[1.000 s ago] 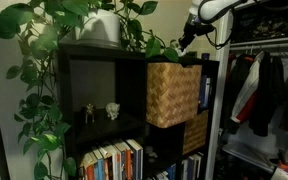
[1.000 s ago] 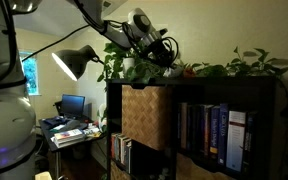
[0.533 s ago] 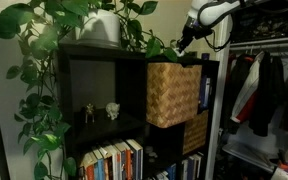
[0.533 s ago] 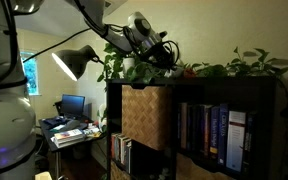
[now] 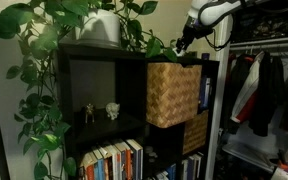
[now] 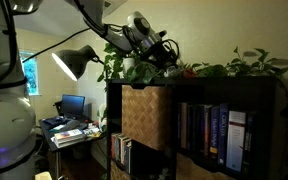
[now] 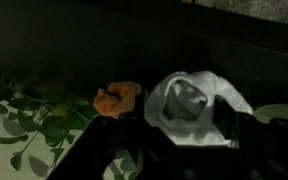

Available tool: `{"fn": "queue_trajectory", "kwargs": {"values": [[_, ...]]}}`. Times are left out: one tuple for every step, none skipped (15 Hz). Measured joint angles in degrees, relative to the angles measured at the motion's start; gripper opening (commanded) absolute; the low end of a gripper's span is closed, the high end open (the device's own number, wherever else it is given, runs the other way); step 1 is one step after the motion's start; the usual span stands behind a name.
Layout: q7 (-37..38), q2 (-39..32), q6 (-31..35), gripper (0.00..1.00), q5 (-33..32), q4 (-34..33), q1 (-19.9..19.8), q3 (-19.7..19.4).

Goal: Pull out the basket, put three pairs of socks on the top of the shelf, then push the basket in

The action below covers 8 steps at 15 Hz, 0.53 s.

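The fingers (image 5: 185, 42) hover above the top of the shelf (image 5: 94, 80), over a white sock bundle (image 7: 194, 105) and an orange bundle (image 7: 117, 97) (open or closed, I cannot tell). The basket (image 5: 174, 93) juts from the shelf. A careless sweep could knock the socks off its edge.

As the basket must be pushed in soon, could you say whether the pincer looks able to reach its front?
Probably yes: the pincer hovers over the shelf top just above the basket, whose front is bare; only plant leaves and the white and orange bundles crowd nearby.
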State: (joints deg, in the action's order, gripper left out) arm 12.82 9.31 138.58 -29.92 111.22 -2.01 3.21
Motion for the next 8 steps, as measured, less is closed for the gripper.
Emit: {"fn": "queue_trajectory", "kwargs": {"values": [[0.03, 0.16, -0.67, 1.00, 0.14, -0.02, 0.02, 0.05], [0.03, 0.36, -1.53, 1.00, 0.25, -0.04, 0.04, 0.12], [0.03, 0.59, -2.62, 1.00, 0.43, -0.08, 0.07, 0.19], [0.03, 0.81, -3.65, 1.00, 0.68, -0.10, 0.12, 0.24], [0.03, 1.03, -4.62, 1.00, 0.85, -0.12, 0.22, 0.27], [0.03, 1.18, -5.31, 1.00, 1.02, -0.12, 0.32, 0.28], [0.03, 1.29, -5.76, 1.00, 1.24, -0.12, 0.38, 0.30], [0.03, 1.33, -6.10, 1.00, 1.69, -0.12, 0.42, 0.30]]}}
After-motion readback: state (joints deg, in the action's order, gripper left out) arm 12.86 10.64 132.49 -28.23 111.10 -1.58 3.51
